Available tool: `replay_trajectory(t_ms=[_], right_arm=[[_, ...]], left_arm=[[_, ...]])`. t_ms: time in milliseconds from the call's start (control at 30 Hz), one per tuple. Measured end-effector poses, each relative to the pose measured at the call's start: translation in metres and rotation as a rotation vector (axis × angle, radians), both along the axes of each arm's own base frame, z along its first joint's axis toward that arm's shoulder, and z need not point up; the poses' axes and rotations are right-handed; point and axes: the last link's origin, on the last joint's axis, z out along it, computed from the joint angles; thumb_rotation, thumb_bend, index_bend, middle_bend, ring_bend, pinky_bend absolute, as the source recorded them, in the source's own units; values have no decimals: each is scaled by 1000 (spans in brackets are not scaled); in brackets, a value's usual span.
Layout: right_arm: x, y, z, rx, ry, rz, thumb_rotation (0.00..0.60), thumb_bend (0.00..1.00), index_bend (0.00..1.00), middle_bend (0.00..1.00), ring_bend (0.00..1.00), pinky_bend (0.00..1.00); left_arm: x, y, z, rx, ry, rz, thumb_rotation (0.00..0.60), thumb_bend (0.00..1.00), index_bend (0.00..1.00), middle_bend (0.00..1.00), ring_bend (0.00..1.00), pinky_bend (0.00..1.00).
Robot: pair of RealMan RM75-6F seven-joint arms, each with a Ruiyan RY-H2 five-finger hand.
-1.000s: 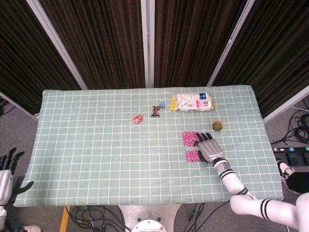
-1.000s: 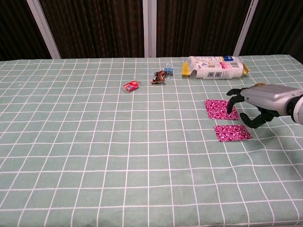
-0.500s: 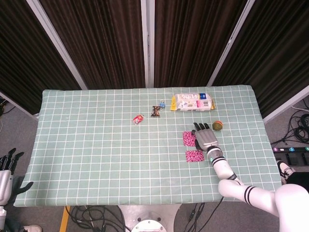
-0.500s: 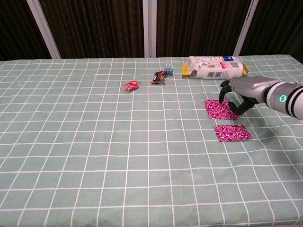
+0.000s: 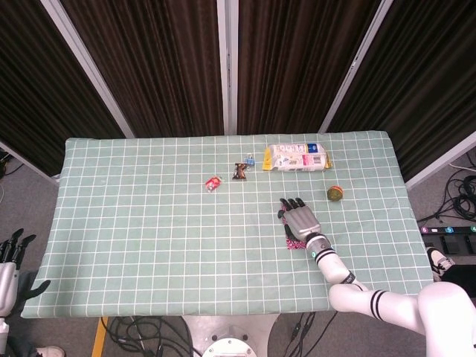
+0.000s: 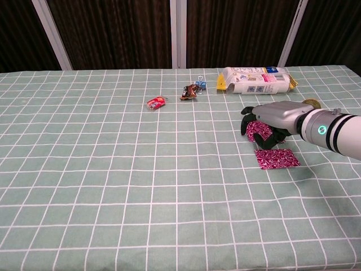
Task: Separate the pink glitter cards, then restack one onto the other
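Observation:
Two pink glitter cards lie apart on the green checked cloth at the right. My right hand lies over the far card, fingers spread and arched with the tips down on it. In the head view the hand hides that card. The card looks flat on the cloth; no lift shows. The near card lies bare just in front of the hand. My left hand hangs off the table's left front corner, fingers apart, holding nothing.
A white and yellow snack packet lies at the back right. A small round ball sits right of the hand. A binder clip with a brown wrapper and a red sweet lie mid-back.
My right hand has slid left from beside the cards onto the far card, covering most of it. Both cards and the left hand have stayed in place.

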Motion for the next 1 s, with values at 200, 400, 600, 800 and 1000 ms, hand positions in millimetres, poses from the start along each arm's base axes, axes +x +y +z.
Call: replay_trajectory(t_ms=[200, 400, 600, 800, 1000], right_arm=[[-3, 1, 2, -2, 19, 4, 516, 616, 278, 0, 0, 0], [-10, 2, 7, -6, 42, -3, 510, 617, 279, 0, 0, 0], [-21, 3, 15, -21, 71, -14, 512, 617, 278, 0, 0, 0], [-38, 1, 27, -46, 106, -43, 518, 616, 278, 0, 0, 0], [-47, 0, 36, -60, 105, -68, 512, 617, 279, 0, 0, 0]], left_arm=[[-1, -1, 0, 2, -2, 1, 600, 56, 197, 154, 132, 138], [0, -2, 0, 5, -1, -2, 600, 56, 197, 154, 133, 137], [0, -2, 0, 3, -1, -1, 600, 57, 197, 154, 132, 137], [0, -2, 0, 5, 0, -5, 600, 57, 197, 154, 132, 137], [0, -2, -1, 4, -1, -4, 600, 56, 197, 154, 133, 138]])
